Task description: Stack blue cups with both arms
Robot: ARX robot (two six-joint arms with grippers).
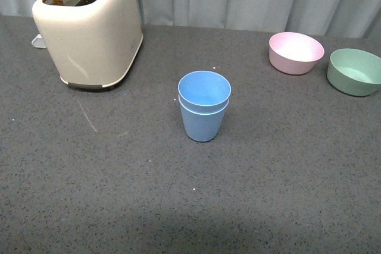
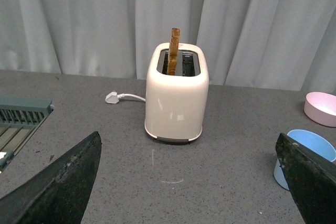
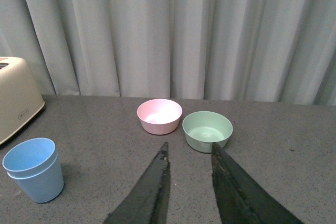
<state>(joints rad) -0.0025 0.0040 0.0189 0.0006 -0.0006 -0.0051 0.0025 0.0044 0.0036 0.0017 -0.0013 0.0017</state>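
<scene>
Grey curtain (image 3: 173, 30) behind dark speckled table (image 1: 119, 194). Cream toaster (image 2: 177, 95) ahead, between wide-open, empty left gripper (image 2: 191, 182) fingers. Blue cups (image 3: 34, 177) nested, well off to one side of the right gripper (image 3: 189, 153), fingers narrowly parted, empty; pink bowl (image 3: 159, 115), green bowl (image 3: 207, 130) just ahead.

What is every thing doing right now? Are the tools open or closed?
Blue cups: nested, upright, untouched.
Toaster: toast up, unplugged.
Pink bowl: upright, empty.
Green bowl: upright, empty.
Left tool: wide open, empty.
Right tool: slightly open, empty.
</scene>
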